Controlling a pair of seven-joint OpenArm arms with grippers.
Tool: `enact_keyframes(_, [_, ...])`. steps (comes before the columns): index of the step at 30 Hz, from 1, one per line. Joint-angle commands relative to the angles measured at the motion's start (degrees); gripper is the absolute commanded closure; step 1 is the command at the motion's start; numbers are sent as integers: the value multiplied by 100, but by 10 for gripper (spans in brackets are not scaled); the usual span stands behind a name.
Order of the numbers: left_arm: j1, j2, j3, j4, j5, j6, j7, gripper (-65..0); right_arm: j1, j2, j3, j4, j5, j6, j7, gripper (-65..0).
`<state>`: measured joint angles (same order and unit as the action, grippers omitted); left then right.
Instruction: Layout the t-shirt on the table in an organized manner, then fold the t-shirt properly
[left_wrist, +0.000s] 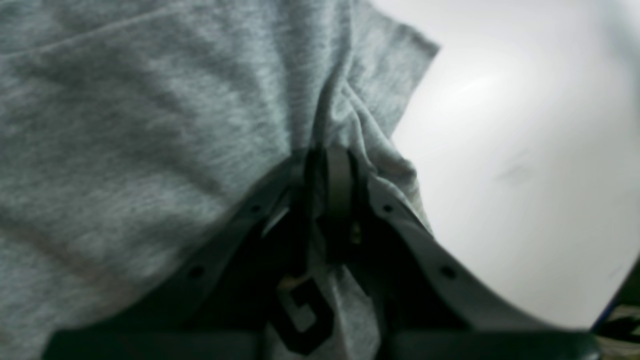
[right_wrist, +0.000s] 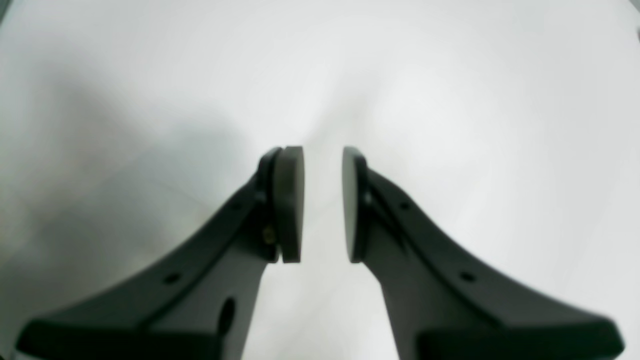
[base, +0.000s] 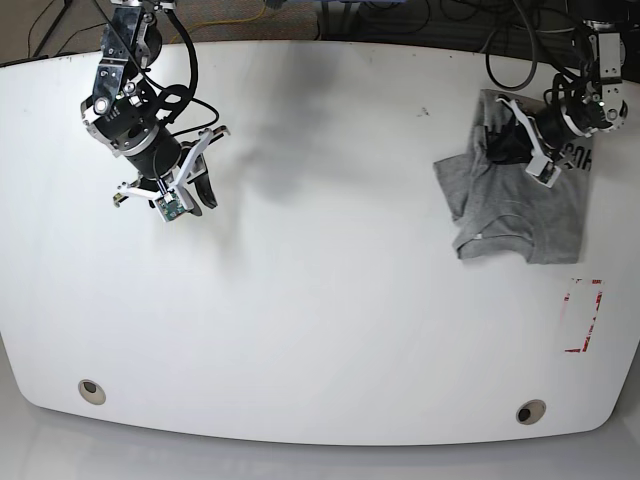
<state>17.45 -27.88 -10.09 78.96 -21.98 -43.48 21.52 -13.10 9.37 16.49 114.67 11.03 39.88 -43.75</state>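
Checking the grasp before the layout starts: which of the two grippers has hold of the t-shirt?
The left gripper, shut on a bunched fold of the t-shirt. The right gripper hangs over bare table, pads apart, holding nothing.

Grey tee bunched up at my left edge of the table

The t-shirt is lying crumpled in a heap on the white table, at the near corner on my left. I'm pinching a fold of its heather-grey cloth in my left gripper, and black block lettering is peeking out beside it.
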Motion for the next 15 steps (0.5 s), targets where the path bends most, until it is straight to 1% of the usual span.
enact_keyframes(1, [246, -162, -139, -155, 1059, 348, 1123, -38, 49, 35, 26, 98, 89, 12, 124, -124])
enact_keyframes(4, [395, -285, -446, -164, 1059, 348, 1123, -38, 40, 35, 26, 98, 89, 12, 124, -124])
enact_keyframes(7, [475, -329, -684, -173, 1068, 348, 1123, -38, 40, 35, 26, 98, 89, 12, 124, -124])
enact_keyframes(15, [598, -566, -1123, -190, 1068, 348, 1123, -38, 31, 35, 26, 98, 89, 12, 124, -124])
